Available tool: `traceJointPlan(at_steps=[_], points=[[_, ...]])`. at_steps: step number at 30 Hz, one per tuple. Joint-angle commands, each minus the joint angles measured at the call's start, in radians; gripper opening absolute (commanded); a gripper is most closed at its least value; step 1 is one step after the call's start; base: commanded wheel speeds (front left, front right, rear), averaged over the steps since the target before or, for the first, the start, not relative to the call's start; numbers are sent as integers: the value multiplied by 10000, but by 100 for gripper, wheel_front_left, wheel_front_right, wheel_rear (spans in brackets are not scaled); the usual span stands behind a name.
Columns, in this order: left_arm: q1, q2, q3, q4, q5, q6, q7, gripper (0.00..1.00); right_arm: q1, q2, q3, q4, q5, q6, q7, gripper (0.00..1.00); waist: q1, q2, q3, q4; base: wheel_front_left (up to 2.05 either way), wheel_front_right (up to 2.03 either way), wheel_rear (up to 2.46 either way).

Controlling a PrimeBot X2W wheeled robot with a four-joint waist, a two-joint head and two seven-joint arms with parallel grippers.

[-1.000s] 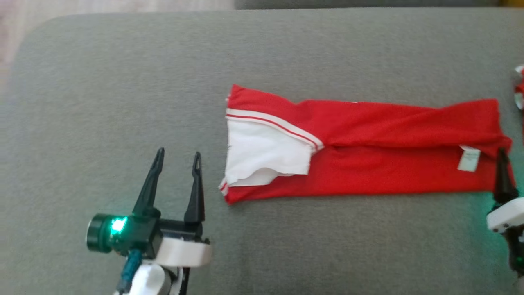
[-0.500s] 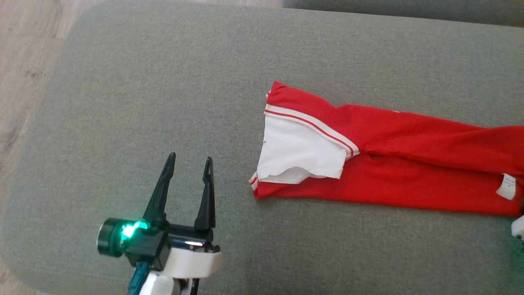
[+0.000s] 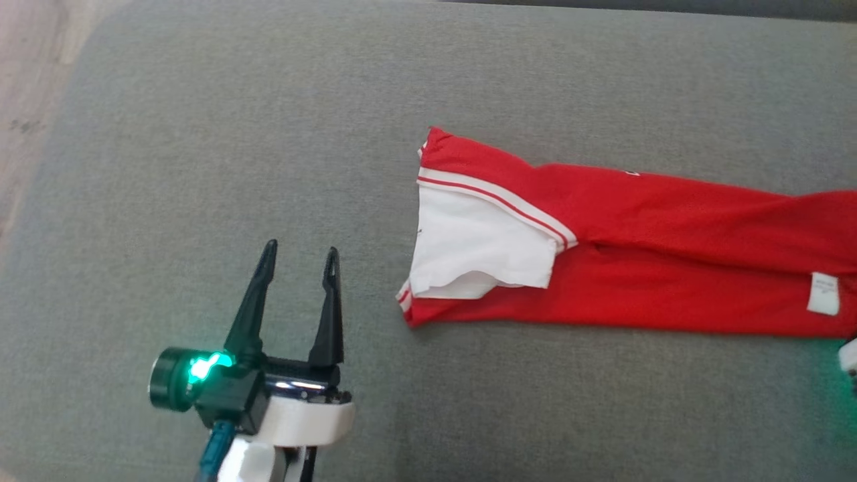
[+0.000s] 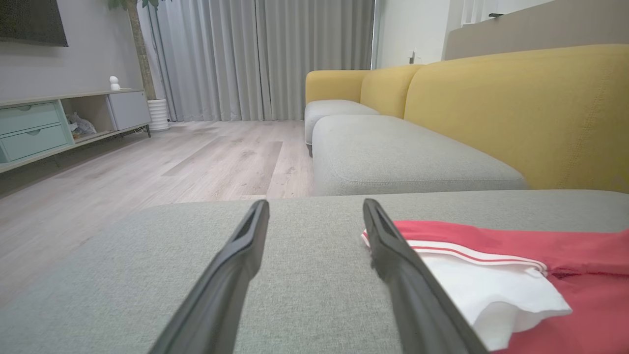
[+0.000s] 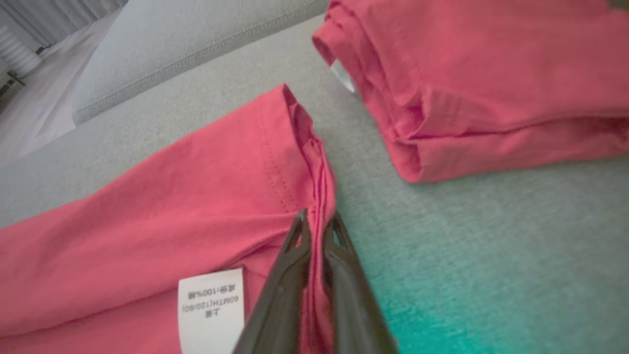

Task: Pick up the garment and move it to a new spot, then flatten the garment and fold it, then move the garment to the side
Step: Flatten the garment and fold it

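On the grey cushion (image 3: 201,134): red garment (image 3: 669,221), lying folded lengthwise into a strip; cross-fold and move aside judged outstanding. Right jaws clenched on its hem end; left jaws released, beside the collar

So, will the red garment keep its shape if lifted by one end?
Probably not: the red garment looks thin and floppy, bunching at its hem. Its folds may fall open, since the white part lies loose on top.
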Motion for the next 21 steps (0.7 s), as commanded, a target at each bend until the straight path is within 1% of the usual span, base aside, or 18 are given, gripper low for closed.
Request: traceJointPlan(at_steps=[1, 8, 10, 12, 16, 18, 19, 21], points=[[-56, -42, 421, -304, 90, -71, -64, 100, 29, -502, 92, -428, -37, -7, -28, 0, 0, 0, 27, -96, 0, 0, 0], [-64, -99, 738, -229, 509, -161, -64, 100, -201, -1299, -392, -1571, -15, -7, 671, 0, 0, 0, 41, -508, 0, 0, 0], [-60, -106, 829, -199, 583, -171, -64, 100, -305, -1290, -365, -2181, 101, -7, 954, 0, 0, 0, 14, -594, 0, 0, 0], [-58, -116, 888, -148, 625, -197, -64, 100, -358, -1011, -216, -2944, 402, -7, 1281, 0, 0, 0, -29, -628, 0, 0, 0], [-77, -147, 916, -22, 680, -242, -64, 100, -286, -155, 270, -4698, 1214, -7, 2013, 0, 0, 0, -132, -579, 0, 0, 0], [-70, -166, 918, 9, 673, -254, -64, 100, -221, 336, 572, -5515, 1574, -7, 2365, 0, 0, 0, -156, -506, 0, 0, 0], [-50, -183, 917, 37, 651, -275, -64, 100, -188, 842, 937, -6213, 1827, -7, 2662, 0, 0, 0, -163, -420, 0, 0, 0], [-46, -200, 915, 84, 614, -298, -64, 100, -198, 1314, 1330, -6734, 1944, -7, 2860, 0, 0, 0, -146, -304, 0, 0, 0]])
